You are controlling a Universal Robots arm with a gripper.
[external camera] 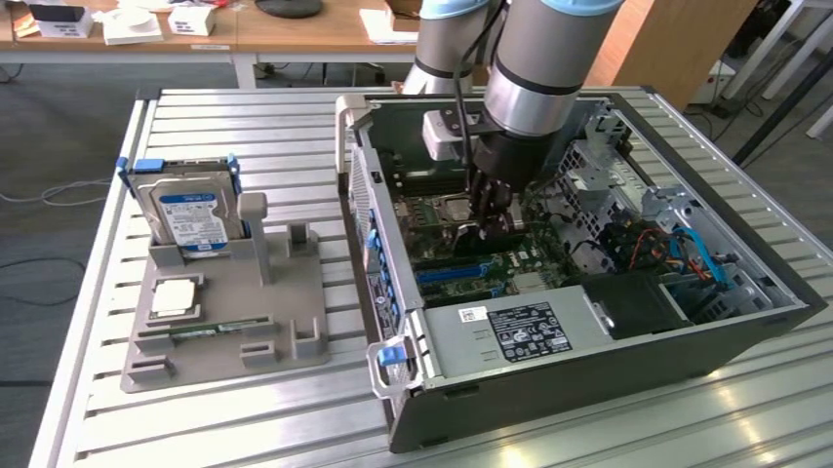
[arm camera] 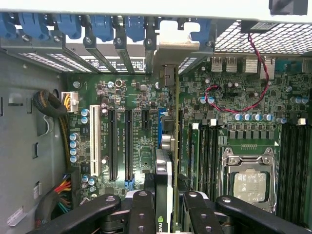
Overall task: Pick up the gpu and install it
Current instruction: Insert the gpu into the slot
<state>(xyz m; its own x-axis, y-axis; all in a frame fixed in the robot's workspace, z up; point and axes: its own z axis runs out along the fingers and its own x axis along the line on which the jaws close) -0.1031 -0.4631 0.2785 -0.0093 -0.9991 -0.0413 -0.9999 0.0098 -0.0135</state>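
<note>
Inside the open computer case (external camera: 586, 390), gripper (arm camera: 165, 214) low over its motherboard (arm camera: 146, 161), fingers (arm camera: 142, 209) clamped on the gpu (arm camera: 165, 168), card edge-down, bracket end near the case's rear wall, tight room either side.

Beyond the pincer (external camera: 491, 232) stands a wooden desk (external camera: 299, 37) on white legs, small white boxes (external camera: 191, 19) on it. Grey carpet (external camera: 72, 112) runs between. Nearer than the pincer, light glints off the slatted metal table (external camera: 729, 421).
</note>
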